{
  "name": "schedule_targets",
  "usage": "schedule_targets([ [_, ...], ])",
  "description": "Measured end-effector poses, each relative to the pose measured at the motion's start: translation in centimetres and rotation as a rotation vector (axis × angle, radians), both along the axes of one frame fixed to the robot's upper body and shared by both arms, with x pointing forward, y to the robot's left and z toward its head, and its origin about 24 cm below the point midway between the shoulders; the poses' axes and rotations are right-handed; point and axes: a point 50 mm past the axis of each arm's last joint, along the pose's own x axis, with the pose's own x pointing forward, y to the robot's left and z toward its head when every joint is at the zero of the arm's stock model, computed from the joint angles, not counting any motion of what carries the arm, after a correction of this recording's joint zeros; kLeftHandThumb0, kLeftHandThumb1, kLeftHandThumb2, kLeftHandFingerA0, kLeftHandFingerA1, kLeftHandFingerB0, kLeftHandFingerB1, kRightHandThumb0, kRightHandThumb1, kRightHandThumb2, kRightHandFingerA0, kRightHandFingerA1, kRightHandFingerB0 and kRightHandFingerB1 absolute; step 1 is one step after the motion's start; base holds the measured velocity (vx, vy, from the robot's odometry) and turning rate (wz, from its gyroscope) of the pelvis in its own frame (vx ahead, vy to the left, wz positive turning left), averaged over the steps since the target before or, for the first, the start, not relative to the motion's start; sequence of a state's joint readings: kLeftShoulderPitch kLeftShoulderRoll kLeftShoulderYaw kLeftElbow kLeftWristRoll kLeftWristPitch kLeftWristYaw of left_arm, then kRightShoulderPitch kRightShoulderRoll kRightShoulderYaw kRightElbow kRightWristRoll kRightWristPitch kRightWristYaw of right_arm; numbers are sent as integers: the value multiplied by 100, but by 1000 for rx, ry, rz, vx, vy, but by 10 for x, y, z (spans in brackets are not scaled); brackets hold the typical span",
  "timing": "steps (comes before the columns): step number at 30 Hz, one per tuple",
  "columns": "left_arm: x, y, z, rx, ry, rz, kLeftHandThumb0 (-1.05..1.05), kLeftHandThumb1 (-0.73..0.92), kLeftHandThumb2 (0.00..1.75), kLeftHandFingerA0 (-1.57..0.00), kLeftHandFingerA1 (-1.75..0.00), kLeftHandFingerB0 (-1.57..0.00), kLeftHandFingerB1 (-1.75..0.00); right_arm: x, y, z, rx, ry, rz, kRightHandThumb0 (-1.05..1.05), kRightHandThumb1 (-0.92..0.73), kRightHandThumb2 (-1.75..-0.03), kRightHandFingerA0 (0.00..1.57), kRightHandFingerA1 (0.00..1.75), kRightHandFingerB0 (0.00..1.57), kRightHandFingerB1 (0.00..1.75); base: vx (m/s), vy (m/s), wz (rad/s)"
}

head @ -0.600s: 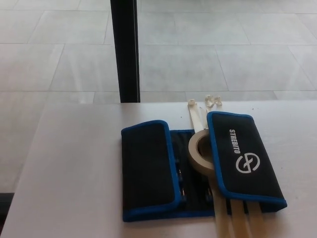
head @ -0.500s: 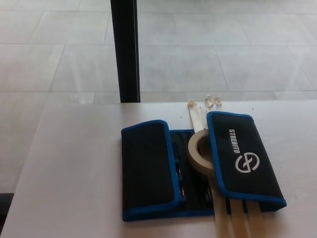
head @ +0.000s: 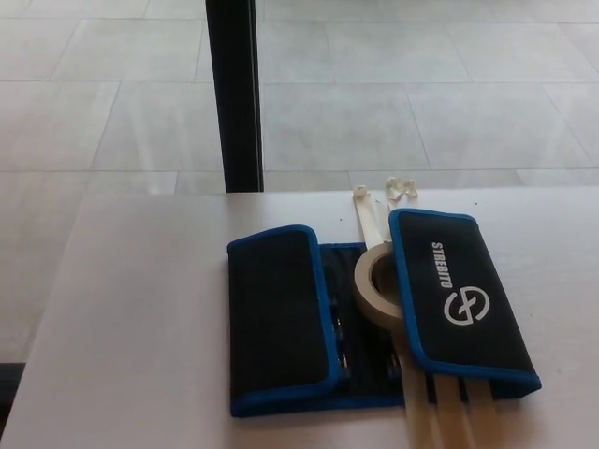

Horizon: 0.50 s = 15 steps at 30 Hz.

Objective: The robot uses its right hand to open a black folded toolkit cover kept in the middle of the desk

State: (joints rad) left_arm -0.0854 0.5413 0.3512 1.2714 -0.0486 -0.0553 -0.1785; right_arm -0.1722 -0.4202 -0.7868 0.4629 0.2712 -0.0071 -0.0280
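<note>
A black toolkit cover with blue trim (head: 281,318) lies in the middle of the white desk (head: 131,318). Its left flap (head: 276,313) is folded inward and its right flap (head: 459,295), printed with a white logo, is folded in from the other side. Between the flaps a strip of the inside (head: 360,360) shows with dark tools in it. A roll of beige tape (head: 379,285) rests in that gap, partly under the right flap. Neither of my hands is in view.
Several pale strips of tape run under the cover, their ends (head: 384,195) sticking out past its far edge. A black post (head: 236,94) stands behind the desk's far edge over a tiled floor (head: 421,84).
The whole picture has shifted very slightly, so the camera moved; the cover, tape and strips have not moved.
</note>
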Motion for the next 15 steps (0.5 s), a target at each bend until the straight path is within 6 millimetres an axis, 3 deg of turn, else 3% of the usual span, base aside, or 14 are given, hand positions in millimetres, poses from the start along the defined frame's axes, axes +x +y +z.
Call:
schedule_targets([
  [1, 0, 0, 0, 0, 0, 0, -99, 84, 85, -27, -59, -24, -42, 4, 3, 5, -19, -11, 18, -40, -41, -103, 0, 53, 0, 51, 0, 0, 0],
  [2, 0, 0, 0, -1, 0, -1, -95, 92, 76, -22, -57, -24, -39, 7, 6, 10, -36, -22, 34, -87, -64, -99, 1, 43, 12, 21, 0, 0, 0],
  [4, 0, 0, 0, -3, -1, -2, -96, 92, 75, -23, -56, -23, -38, 21, 19, 28, -104, -53, 104, -72, -62, -99, 0, 41, 6, 25, 0, 0, 0],
  [6, 0, 0, 0, -5, -1, -3, -101, 83, 84, -27, -56, -24, -40, 31, 32, 39, -157, -66, 164, -83, -61, -98, 0, 45, 12, 23, 0, 0, 0],
  [7, 0, 0, 0, -6, -1, -3, -95, 92, 77, -27, -54, -27, -37, 38, 41, 45, -193, -70, 208, -90, -63, -100, 0, 47, 14, 23, 0, 0, 0],
  [8, 0, 0, 0, -6, -1, -3, -94, 92, 77, -27, -54, -27, -37, 44, 50, 49, -223, -72, 251, -84, -59, -98, 3, 50, 10, 25, 0, 0, 0],
  [9, 1, 0, 0, -7, -2, -4, -94, 92, 76, -27, -55, -25, -38, 49, 59, 52, -251, -71, 292, -85, -62, -102, 4, 30, 4, 22, 0, 0, 0],
  [11, 1, -1, 0, -8, -4, -4, -94, 92, 76, -27, -55, -25, -38, 59, 77, 56, -300, -62, 366, -85, -62, -102, 4, 30, 4, 22, 0, 0, 0],
  [12, 1, -1, 0, -9, -4, -5, -94, 92, 77, -28, -56, -27, -39, 62, 84, 57, -318, -57, 398, -80, -78, -62, 1, 36, 6, 27, 0, 0, 0],
  [13, 1, -1, 0, -10, -4, -5, -101, 84, 84, -26, -57, -25, -41, 67, 95, 58, -348, -50, 444, -76, -59, -101, 1, 29, 6, 27, 0, 0, 0],
  [15, 1, -1, 0, -12, -5, -6, -100, 83, 85, -28, -59, -24, -41, 75, 114, 57, -389, -30, 519, -85, -63, -100, 5, 26, 3, 24, 0, 0, 0],
])
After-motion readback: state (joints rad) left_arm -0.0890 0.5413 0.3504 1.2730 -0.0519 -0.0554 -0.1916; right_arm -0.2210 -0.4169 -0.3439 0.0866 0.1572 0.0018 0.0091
